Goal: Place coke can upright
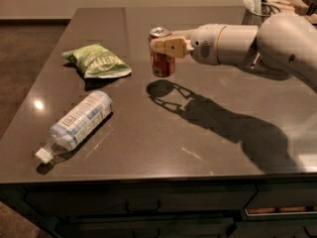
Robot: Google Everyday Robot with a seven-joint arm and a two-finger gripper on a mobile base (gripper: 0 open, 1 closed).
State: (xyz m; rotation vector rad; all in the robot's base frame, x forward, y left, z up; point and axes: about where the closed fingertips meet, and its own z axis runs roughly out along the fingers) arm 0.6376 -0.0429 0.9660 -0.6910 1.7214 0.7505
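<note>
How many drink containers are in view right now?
2. The can is held upright over the middle of the counter, gripped by the pincer. The bottle lies on its side near the front left edge. More may be hidden at the far right.

Bulbous cream-white arm (277,38), perforated wrist (205,46) (speaker-like grille), tan boxy gripper (161,44) above countertop (148,138)
</note>
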